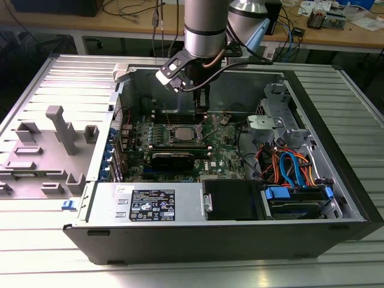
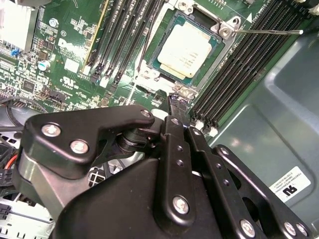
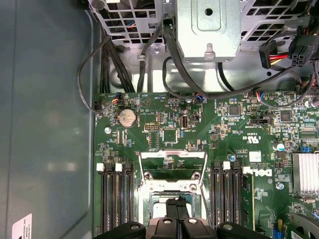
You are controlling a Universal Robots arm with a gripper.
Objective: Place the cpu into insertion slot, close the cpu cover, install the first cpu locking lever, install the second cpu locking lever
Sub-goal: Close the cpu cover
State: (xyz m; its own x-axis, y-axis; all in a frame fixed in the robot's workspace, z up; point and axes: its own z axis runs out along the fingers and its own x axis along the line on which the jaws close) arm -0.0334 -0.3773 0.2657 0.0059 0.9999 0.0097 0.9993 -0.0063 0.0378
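Seemingly empty, the gripper (image 2: 178, 103) sits pinched closed beside the cpu (image 2: 187, 50) in the insertion slot (image 2: 215, 48).

Exterior view: set high and off the arm, tilted down into the open computer case (image 1: 210, 240), far enough back to frame all of it.
First wrist view: faces almost square onto the motherboard (image 3: 169, 134), mid-range.
Second wrist view: very close, oblique, looking past the gripper (image 2: 178, 102).
All 3 views share the insertion slot (image 1: 180, 133) and the memory slots (image 3: 115, 199).
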